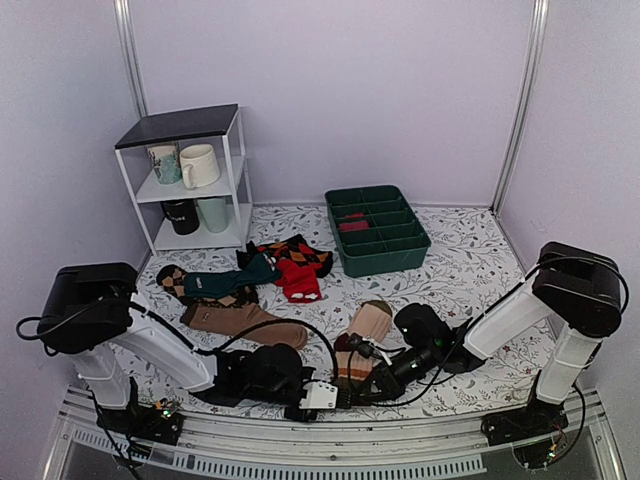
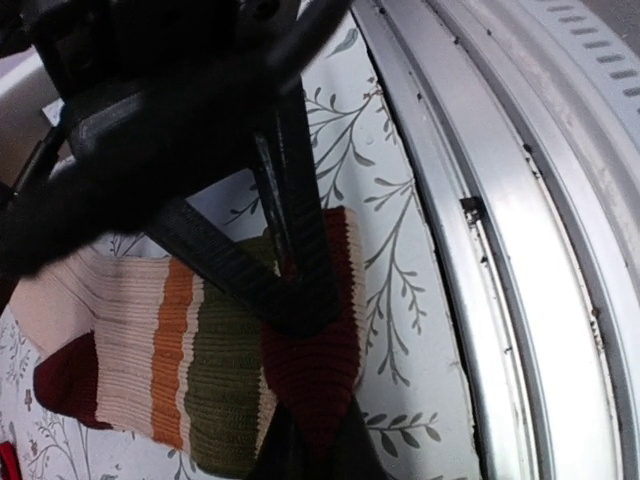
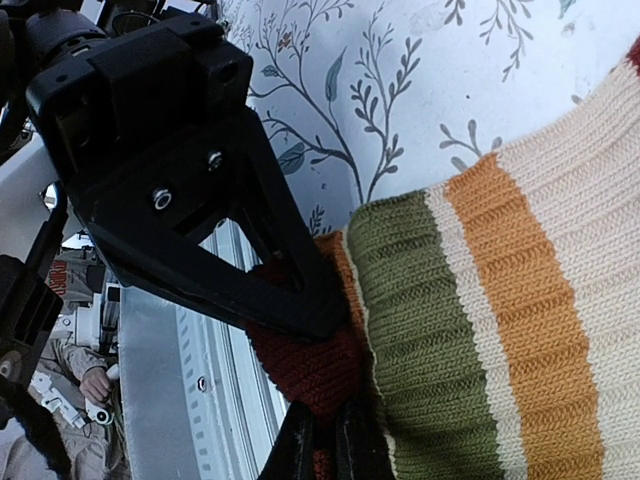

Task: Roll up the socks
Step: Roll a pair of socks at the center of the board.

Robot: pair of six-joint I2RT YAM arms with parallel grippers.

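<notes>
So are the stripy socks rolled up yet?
Not yet. The socks lie stretched out flat; the left fingers and right fingers only pinch their maroon cuff end.

White arms [image 1: 160, 345], black joints [image 1: 90, 300], cables [image 1: 298, 322] and jaws; silver screws [image 3: 162, 198]

Four mugs [image 1: 200, 165] stand on one white shelf unit [image 1: 178, 126], far left. One green divided tray [image 1: 380, 250] sits far, right of centre. Left of centre lie one plain brown sock [image 1: 245, 322] and one teal sock [image 1: 232, 280]. The striped socks [image 1: 352, 355] overlap, their number unclear.
</notes>
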